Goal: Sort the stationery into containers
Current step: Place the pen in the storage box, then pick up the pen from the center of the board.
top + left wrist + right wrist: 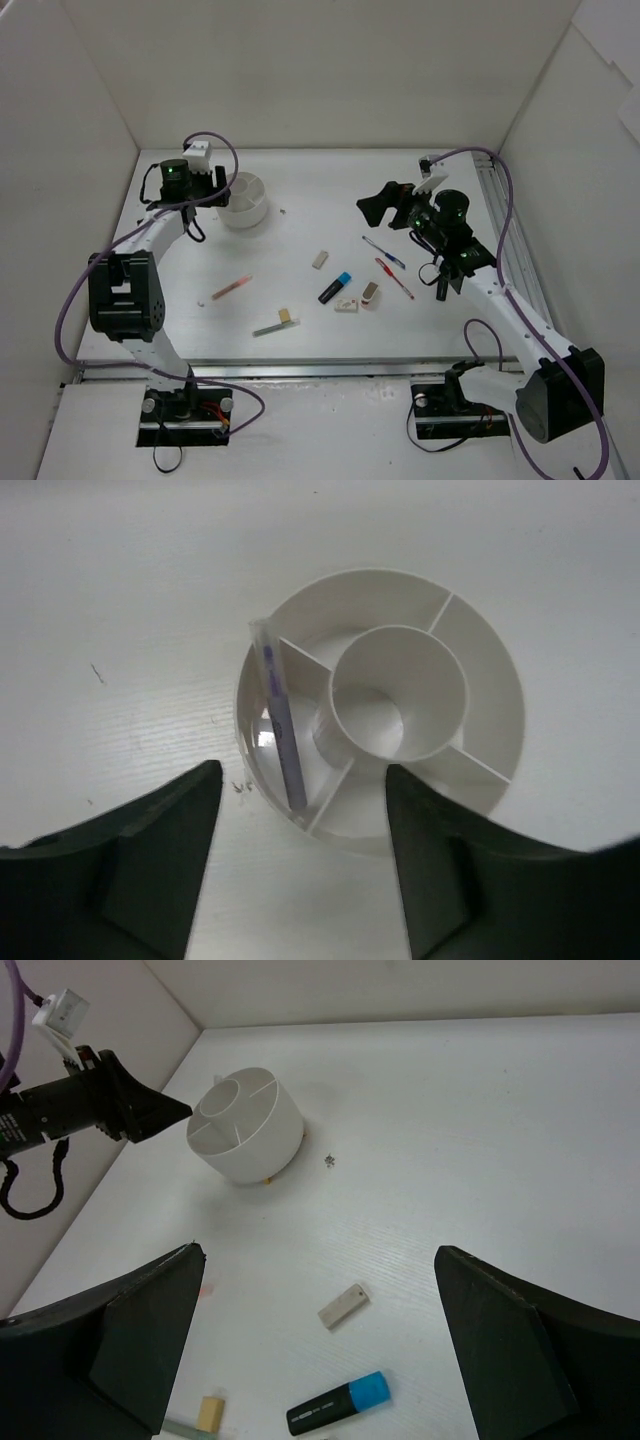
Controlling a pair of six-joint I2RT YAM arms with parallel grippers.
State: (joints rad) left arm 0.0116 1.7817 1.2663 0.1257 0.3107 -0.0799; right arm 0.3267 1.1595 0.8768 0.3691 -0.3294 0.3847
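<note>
The white round container [243, 200] stands at the back left, its top split into compartments [480, 680]. A thin clear pen with a blue core [280, 720] stands slanted in its left compartment. My left gripper [215, 185] hovers over the pot's near left rim, open [305, 880], with nothing between the fingers. Loose stationery lies mid-table: a pink pen [232, 288], a beige eraser [320, 260], a black marker with a blue cap [335, 288], a blue pen [383, 251] and a red pen [394, 278]. My right gripper [375, 205] hangs open and empty [320, 1260] above the eraser [343, 1305] and marker [338, 1404].
A white eraser [346, 306] and a small red-and-white item [370, 293] lie near the marker. A pale green pen [268, 328] with a beige block [287, 317] lies toward the front. White walls enclose the table on three sides.
</note>
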